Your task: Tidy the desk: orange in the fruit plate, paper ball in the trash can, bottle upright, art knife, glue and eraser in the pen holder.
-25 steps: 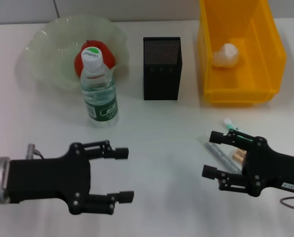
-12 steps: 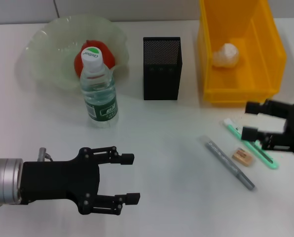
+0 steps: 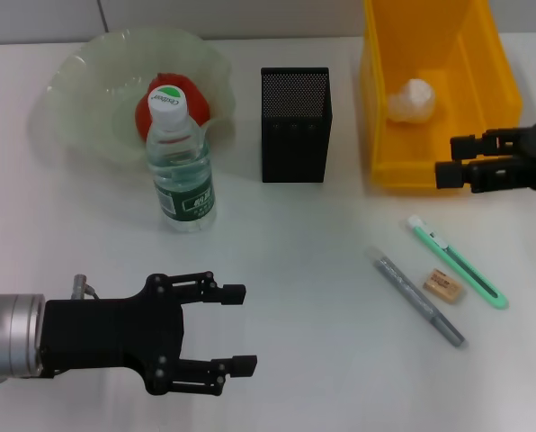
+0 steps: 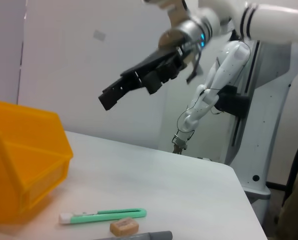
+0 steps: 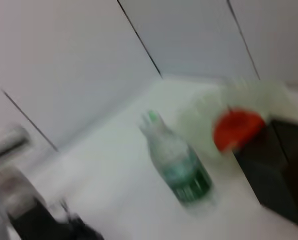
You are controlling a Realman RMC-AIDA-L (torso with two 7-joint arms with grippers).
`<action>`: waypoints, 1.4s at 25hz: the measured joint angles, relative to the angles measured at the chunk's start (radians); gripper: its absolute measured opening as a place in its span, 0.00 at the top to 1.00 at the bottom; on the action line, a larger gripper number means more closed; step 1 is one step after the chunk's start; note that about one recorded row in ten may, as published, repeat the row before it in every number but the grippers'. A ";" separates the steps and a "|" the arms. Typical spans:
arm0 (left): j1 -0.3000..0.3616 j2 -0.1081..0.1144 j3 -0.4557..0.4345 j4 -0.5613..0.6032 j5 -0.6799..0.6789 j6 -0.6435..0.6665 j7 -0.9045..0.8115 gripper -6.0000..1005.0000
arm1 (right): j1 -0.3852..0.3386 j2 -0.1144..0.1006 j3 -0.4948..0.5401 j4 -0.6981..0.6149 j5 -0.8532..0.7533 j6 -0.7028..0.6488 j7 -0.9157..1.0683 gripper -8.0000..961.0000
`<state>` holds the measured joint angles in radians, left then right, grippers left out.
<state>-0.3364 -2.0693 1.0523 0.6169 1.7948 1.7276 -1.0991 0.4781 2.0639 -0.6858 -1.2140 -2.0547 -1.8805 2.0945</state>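
The orange lies in the pale green fruit plate, partly behind the upright water bottle. The paper ball lies in the yellow bin. The black mesh pen holder stands between plate and bin. The green art knife, tan eraser and grey glue pen lie on the table at front right. My right gripper is open and empty above the bin's front right corner. My left gripper is open and empty at front left.
The left wrist view shows the bin, knife, eraser and the right gripper raised above the table. The right wrist view shows the bottle, orange and pen holder, all blurred.
My right gripper has risen off the knife, eraser and glue pen and moved back and right beside the bin, empty. My left gripper has shifted slightly forward and right.
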 joint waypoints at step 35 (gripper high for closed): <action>-0.007 -0.003 0.000 -0.006 -0.006 -0.041 0.005 0.20 | 0.372 0.014 -0.430 0.163 -0.701 0.073 0.464 0.17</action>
<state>-0.3436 -2.0724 1.0523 0.6105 1.7890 1.6861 -1.0944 0.8504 2.0781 -1.1158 -1.0509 -2.7553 -1.8075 2.5588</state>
